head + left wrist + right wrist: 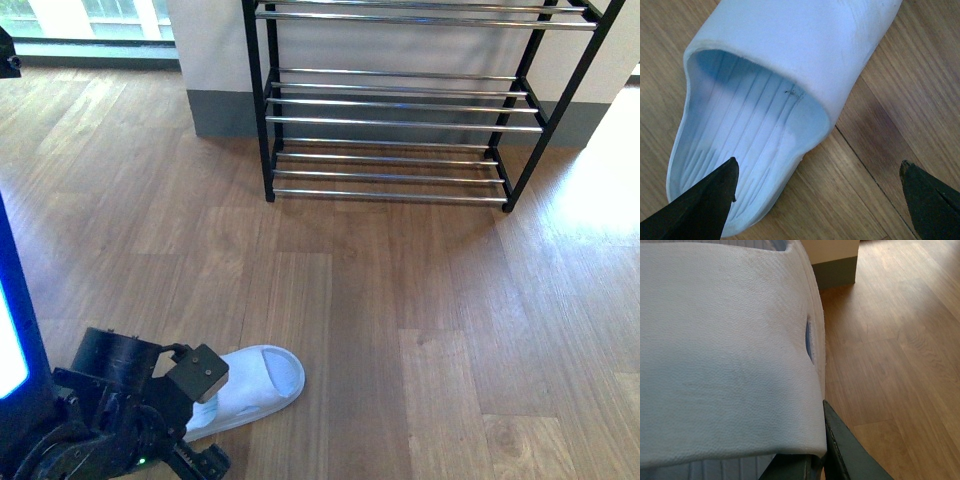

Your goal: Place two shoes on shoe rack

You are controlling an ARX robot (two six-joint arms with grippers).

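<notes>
Lower left, the left gripper (817, 167) hangs wide open and empty over the slide (255, 385) on the floor, lined up to pinch its side edge. The right gripper (820, 455) looks clamped on the other slide (725, 355), carrying it. The rack (390, 120) stands along the top.

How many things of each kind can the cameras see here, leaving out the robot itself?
Pale blue slides: 2, the second seen only in the right wrist view
Shoe racks: 1
Total: 3
</notes>
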